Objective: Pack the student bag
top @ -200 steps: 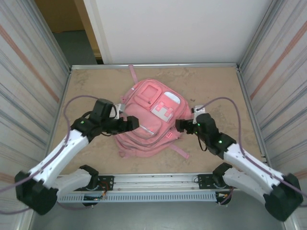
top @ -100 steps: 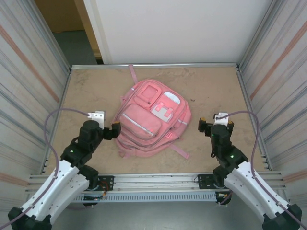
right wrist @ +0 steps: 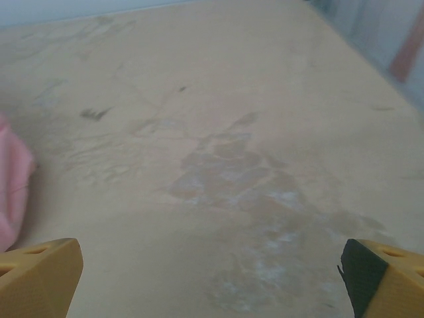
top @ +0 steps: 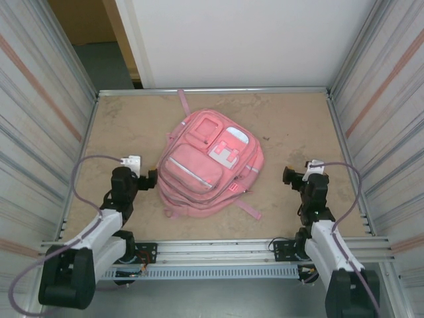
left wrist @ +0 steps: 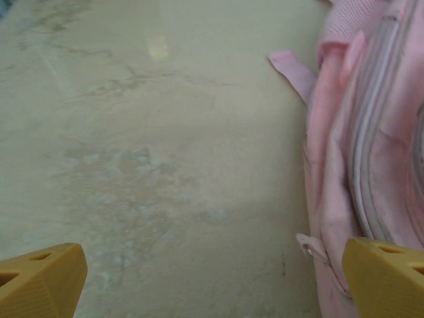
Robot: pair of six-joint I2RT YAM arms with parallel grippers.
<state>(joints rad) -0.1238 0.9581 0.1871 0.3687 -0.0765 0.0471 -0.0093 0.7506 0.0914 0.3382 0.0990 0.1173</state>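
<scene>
The student bag [top: 209, 165] is a large pink backpack with white and light-pink pocket patches, lying flat in the middle of the table with its zips shut. My left gripper [top: 148, 179] hovers just off the bag's left side, open and empty. In the left wrist view the bag's side [left wrist: 371, 132] fills the right edge, and bare table lies between the yellow fingertips [left wrist: 40, 278] of the left gripper [left wrist: 215, 285]. My right gripper [top: 289, 176] stands open to the right of the bag, apart from it. The right gripper [right wrist: 212, 278] holds nothing, with a sliver of the bag [right wrist: 10, 192] at the left edge.
Pink straps trail from the bag at the back [top: 183, 103] and at the front right [top: 246, 209]. Metal walls [top: 40, 132] close in the table on both sides. An aluminium rail [top: 212, 252] carrying the arm bases runs along the near edge.
Both arms have drawn back from the bag toward their bases and folded up. The grippers, which were at the bag's sides, now stand off it. The bag has not moved.
</scene>
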